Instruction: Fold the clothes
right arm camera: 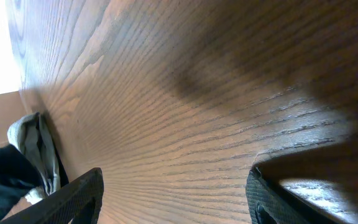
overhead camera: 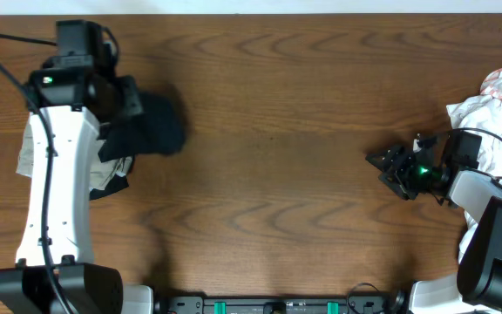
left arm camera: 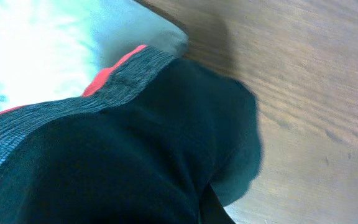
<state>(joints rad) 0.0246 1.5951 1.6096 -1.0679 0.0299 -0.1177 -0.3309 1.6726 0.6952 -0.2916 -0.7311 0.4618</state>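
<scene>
Wooden table, brown, strong wavy grain. Black garment at the table's left end, hanging from the left gripper. Only the left wrist view shows its detail: smooth dark fabric and a grey ribbed band edged with a red stripe, over pale cloth. That view shows no fingers, but the left gripper clasps the garment. The overhead view alone shows a crumpled white clothes pile at the table's right edge. Right gripper sits low over the table's right part. In the right wrist view its fingers are spread wide with only bare wood between them.
</scene>
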